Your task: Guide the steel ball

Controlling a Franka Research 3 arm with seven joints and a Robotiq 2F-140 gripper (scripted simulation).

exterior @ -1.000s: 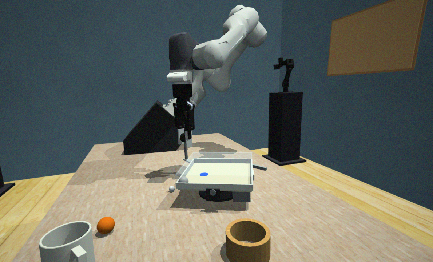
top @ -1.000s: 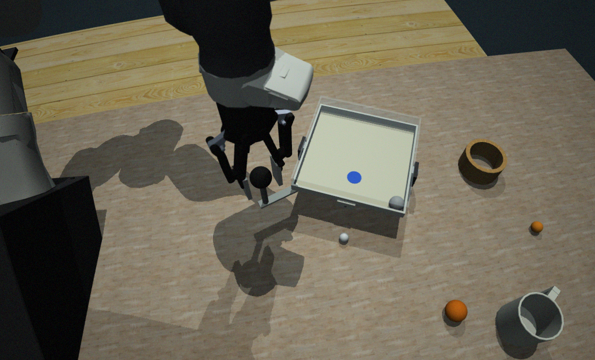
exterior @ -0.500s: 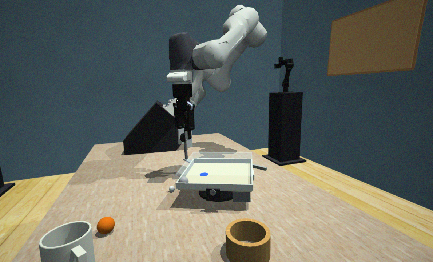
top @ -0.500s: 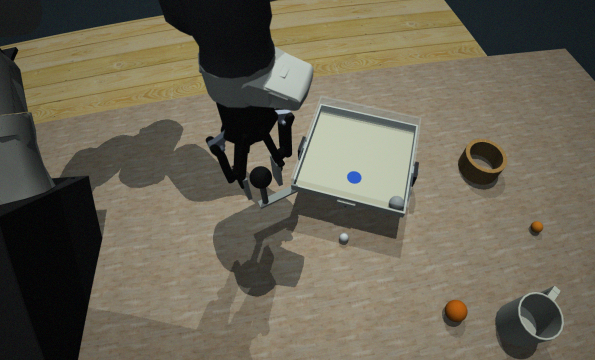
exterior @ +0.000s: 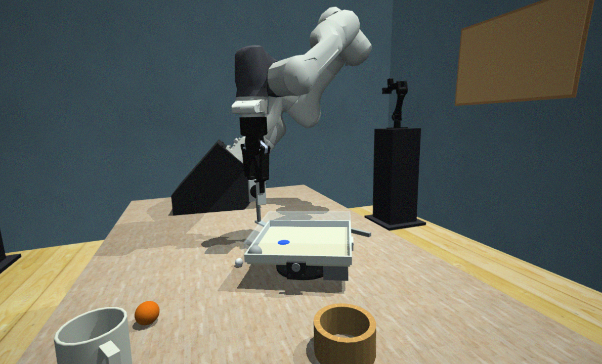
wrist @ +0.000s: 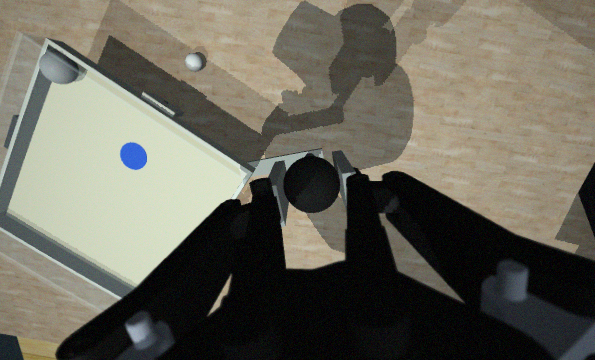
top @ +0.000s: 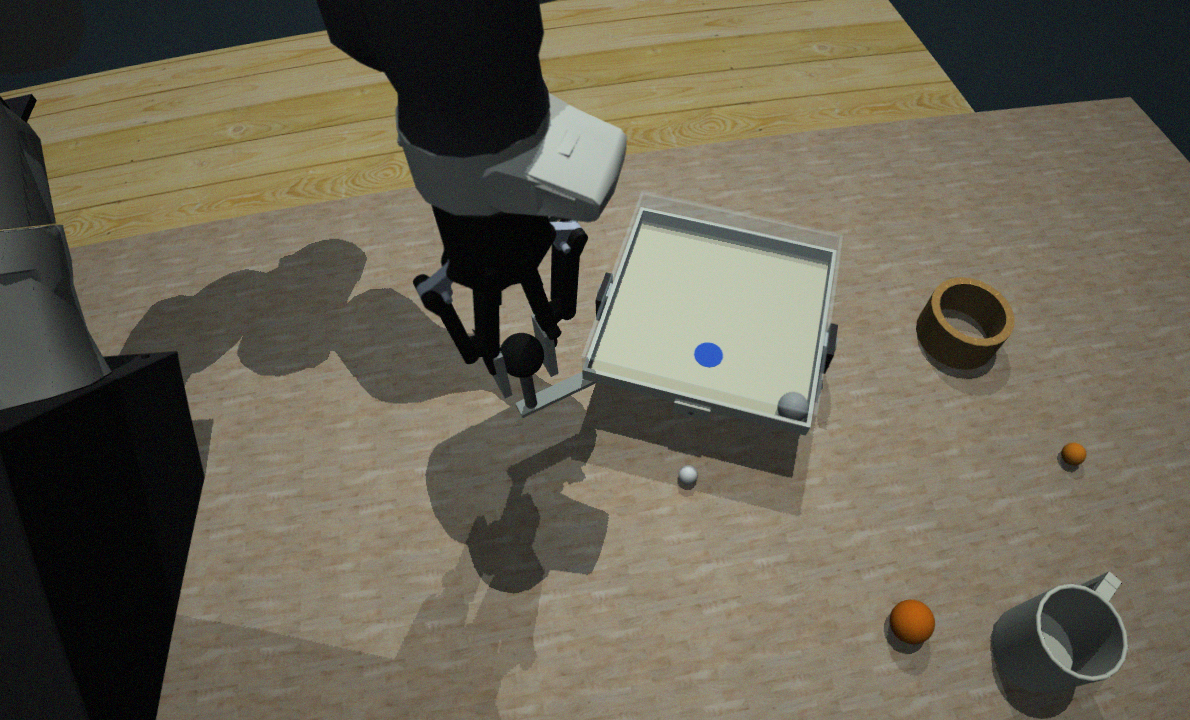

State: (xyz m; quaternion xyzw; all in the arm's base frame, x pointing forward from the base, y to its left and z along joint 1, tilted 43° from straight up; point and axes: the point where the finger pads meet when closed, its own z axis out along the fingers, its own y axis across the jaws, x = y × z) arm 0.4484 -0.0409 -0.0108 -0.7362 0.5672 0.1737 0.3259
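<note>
Wrist view shows the pincer (wrist: 311,186) squeezed onto the black knob (wrist: 311,183), one finger pad on each side, so it is holding the knob tight. That knob sits on top of a thin stick that stands on a gray arm (top: 556,392) coming out from a corner of the plate (top: 814,353). I think moving the knob is how the plate gets tipped, which is why the pincer grabs there and not the plate itself. The steel ball (top: 792,404) is stuck in a corner under the clear lid, well apart from the blue spot (top: 708,354), so the job looks like it is only starting. A little white ball (top: 688,476) lies on the surface near the plate's edge, apart from it, and could be in the way if the plate tips down there. The orange balls, the mug (top: 1064,637) and the wooden ring (top: 937,306) sit far off.
</note>
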